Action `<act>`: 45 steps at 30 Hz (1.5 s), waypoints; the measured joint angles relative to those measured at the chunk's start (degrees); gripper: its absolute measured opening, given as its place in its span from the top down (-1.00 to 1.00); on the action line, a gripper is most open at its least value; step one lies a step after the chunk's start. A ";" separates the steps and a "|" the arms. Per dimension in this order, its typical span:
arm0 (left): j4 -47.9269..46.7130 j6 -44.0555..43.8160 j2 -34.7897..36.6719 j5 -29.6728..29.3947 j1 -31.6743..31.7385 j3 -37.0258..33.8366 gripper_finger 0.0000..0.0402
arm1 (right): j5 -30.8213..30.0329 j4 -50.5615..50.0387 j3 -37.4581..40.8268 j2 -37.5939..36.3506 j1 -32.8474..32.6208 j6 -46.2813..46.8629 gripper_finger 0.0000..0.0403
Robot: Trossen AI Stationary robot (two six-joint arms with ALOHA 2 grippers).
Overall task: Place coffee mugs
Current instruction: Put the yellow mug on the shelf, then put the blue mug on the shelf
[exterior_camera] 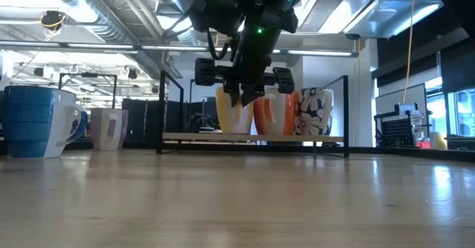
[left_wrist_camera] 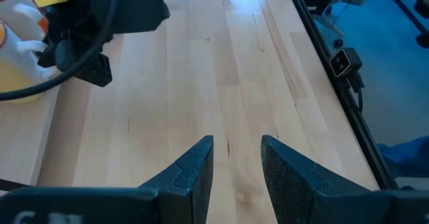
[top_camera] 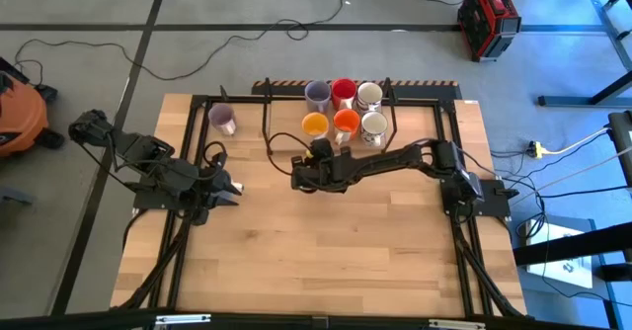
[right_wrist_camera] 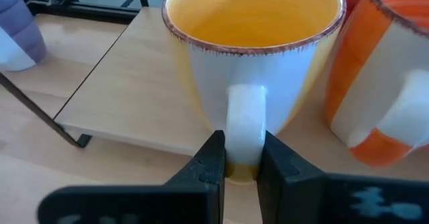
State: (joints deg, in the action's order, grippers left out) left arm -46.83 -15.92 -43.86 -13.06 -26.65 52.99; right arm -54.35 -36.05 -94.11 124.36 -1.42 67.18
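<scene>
Your right gripper (right_wrist_camera: 240, 158) is pinched on the white handle of the yellow-orange mug (right_wrist_camera: 253, 56). In the right wrist view the handle runs straight down between the two fingers, so the mug's body lies directly ahead of the claw and the handle points back along the arm. In the high view that mug (top_camera: 315, 124) sits in the upper middle of the frame, at the left end of the front row of the cluster. The orange mug (top_camera: 347, 123) stands just beside it, and a white patterned mug (top_camera: 374, 126) beyond that.

From the wrist view the mug's base appears to rest on the low raised platform (right_wrist_camera: 134, 90). You cannot tell for sure whether it is fully set down. If it is, your next move is probably to spread the fingers and draw straight back along the handle's line, away from the orange neighbour.

Your left gripper (left_wrist_camera: 236, 160) waits at left centre of the high view (top_camera: 225, 187), fingers spread and holding nothing. One lilac mug (top_camera: 222, 119) stands alone, straight to the left of the cluster.
</scene>
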 joint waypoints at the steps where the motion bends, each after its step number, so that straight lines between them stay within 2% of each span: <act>1: 0.00 0.02 0.00 0.01 0.00 0.00 0.41 | 0.26 0.02 -0.04 0.00 0.11 0.00 0.84; 12: -0.02 0.04 0.01 0.02 0.00 0.00 0.41 | 0.06 -0.02 -0.04 0.00 0.87 0.31 0.82; 16: -0.02 0.33 0.01 0.00 0.00 0.00 0.41 | 0.06 -0.07 -0.04 0.00 1.10 0.35 0.70; 25: 0.00 1.31 0.00 0.02 0.00 0.00 0.41 | 0.39 -0.13 0.00 0.00 1.13 0.07 0.59; 35: 0.02 1.33 0.00 0.02 0.00 0.00 0.41 | 0.98 -3.57 0.00 -1.27 0.44 0.02 0.18; 39: 0.02 1.33 0.00 0.02 0.00 0.00 0.41 | -0.71 -4.54 -0.02 -3.86 -1.03 0.00 0.14; 45: 0.02 1.36 0.00 0.04 0.00 0.00 0.41 | 1.40 -4.52 -0.02 -7.81 -4.13 -2.47 0.13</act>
State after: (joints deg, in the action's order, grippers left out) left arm -46.81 -14.56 -43.86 -13.02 -26.65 52.99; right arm -52.96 -40.57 -94.13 116.55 -5.56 64.71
